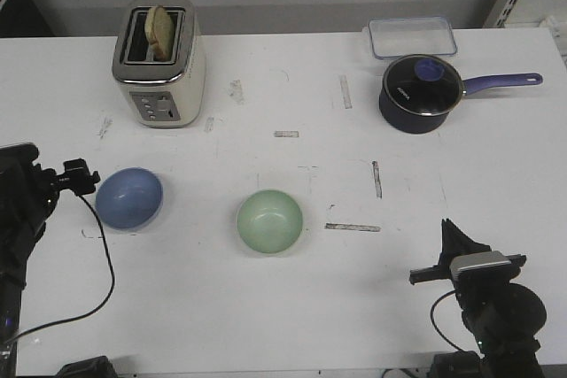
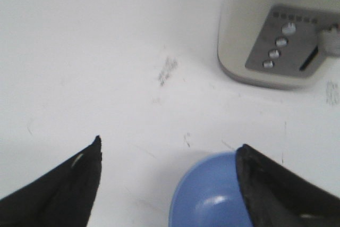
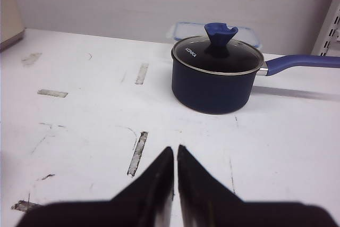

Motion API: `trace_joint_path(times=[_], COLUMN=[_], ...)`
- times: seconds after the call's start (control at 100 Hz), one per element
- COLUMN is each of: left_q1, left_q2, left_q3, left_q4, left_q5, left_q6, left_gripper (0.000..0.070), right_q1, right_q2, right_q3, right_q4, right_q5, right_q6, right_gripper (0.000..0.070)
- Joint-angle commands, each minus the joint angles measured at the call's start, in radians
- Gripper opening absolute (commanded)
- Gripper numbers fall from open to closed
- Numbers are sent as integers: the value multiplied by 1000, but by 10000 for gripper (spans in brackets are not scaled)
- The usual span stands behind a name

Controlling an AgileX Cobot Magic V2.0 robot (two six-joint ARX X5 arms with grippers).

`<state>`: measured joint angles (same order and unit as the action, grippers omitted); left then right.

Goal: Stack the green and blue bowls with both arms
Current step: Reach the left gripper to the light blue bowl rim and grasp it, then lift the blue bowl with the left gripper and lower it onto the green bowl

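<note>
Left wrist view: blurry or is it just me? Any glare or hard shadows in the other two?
Left wrist view: soft throughout, the toaster buttons smeared, a small highlight on the blue bowl. Right wrist view: sharper, the saucepan lid lettering visible, its handle casting a soft shadow on the table. Front view: even, flat light, faint sheen inside the green bowl, no hard shadows.
</note>
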<state>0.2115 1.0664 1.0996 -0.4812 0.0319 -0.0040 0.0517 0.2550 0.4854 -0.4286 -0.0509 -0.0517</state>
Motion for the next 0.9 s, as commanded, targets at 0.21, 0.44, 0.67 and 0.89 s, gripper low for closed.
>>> trace_joint_path(times=[0.21, 0.44, 0.67, 0.89], left_q1=[3, 14, 14, 13], left_q2=[278, 445, 480, 478], left_q3=[14, 14, 14, 22], left_q4=[-158, -109, -98, -93], left_q5=[22, 21, 21, 24], left_q6=[-11, -14, -16, -15], left_gripper=[653, 629, 109, 0], right_q1=[1, 1, 1, 1], right_q2=[2, 2, 2, 2], right_q3=[2, 2, 2, 2], right_q4=[3, 2, 2, 2], right_q5=[2, 3, 3, 3], right_q6=[10, 10, 10, 10], right_gripper=[6, 6, 6, 6])
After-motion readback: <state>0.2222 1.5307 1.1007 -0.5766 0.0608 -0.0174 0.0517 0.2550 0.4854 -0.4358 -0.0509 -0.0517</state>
